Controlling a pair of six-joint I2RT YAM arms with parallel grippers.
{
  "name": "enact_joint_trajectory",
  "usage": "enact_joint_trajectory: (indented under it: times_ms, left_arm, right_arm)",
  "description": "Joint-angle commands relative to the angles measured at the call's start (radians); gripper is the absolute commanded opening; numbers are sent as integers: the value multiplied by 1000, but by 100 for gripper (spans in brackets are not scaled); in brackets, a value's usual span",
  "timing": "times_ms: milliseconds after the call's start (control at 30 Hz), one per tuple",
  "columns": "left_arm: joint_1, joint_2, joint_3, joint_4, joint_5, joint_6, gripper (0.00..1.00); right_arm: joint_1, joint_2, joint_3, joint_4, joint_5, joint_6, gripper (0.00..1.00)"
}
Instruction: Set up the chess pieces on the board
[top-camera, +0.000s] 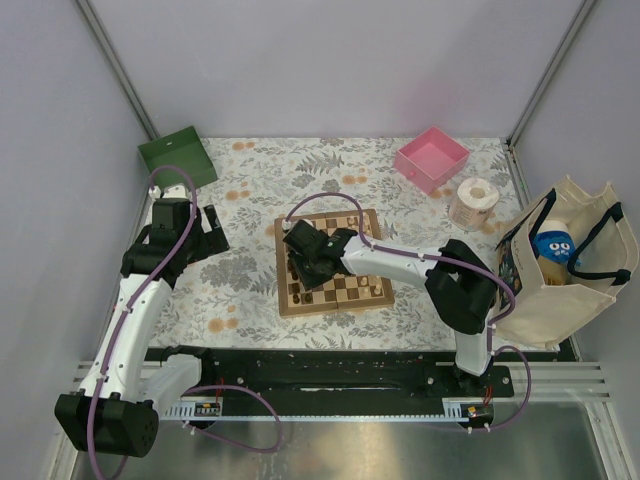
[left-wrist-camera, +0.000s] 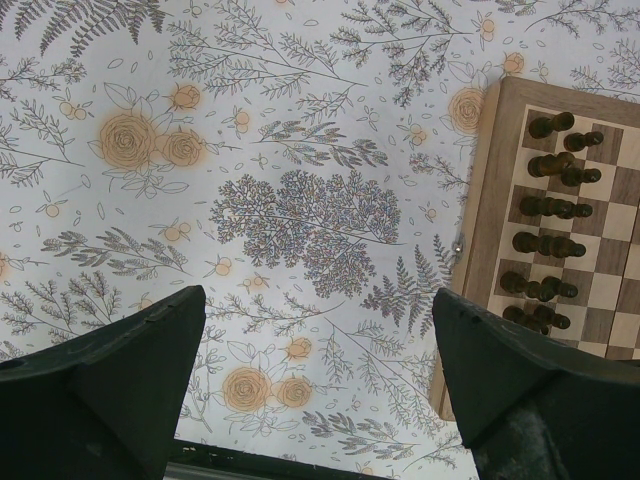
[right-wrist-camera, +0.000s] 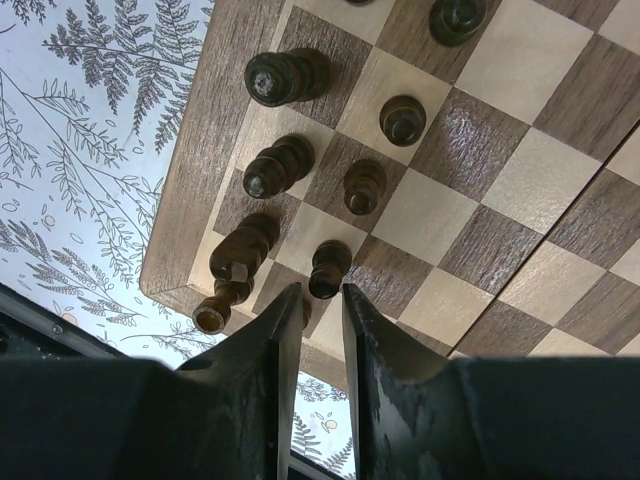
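Observation:
The board (top-camera: 372, 292) lies mid-table on the flowered cloth. Dark pieces (right-wrist-camera: 280, 165) stand in two rows along its left edge; they also show in the left wrist view (left-wrist-camera: 548, 208). A few pale pieces (top-camera: 346, 222) stand on the far and right squares. My right gripper (right-wrist-camera: 322, 292) hovers over the board's near left corner, its fingertips closed narrowly on the head of a dark pawn (right-wrist-camera: 328, 268) standing on its square. Another dark piece is partly hidden behind the left finger (right-wrist-camera: 280, 340). My left gripper (left-wrist-camera: 318, 320) is wide open and empty over the cloth left of the board (left-wrist-camera: 492, 200).
A green box (top-camera: 178, 160) sits at the back left and a pink box (top-camera: 432, 158) at the back right. A paper roll (top-camera: 473, 203) and a cream tote bag (top-camera: 590, 290) holding a blue item (top-camera: 553, 250) stand to the right. A black rail (top-camera: 330, 375) runs along the near edge.

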Motion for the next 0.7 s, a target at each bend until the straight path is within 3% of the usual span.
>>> enact_joint_trajectory:
  times_ms: [0,433,667]
  left_arm:
    - [5,-17,-6,38,14,2,99]
    - [5,-14,-6,38,17,2,99]
    - [5,-14,-6,38,17,2,99]
  right_arm:
    - [-10,3,46,21,-3,-15,30]
    - [-10,17,55,27,-29,-9,27]
    - [-10,-20,49,18,-7,-24,36]
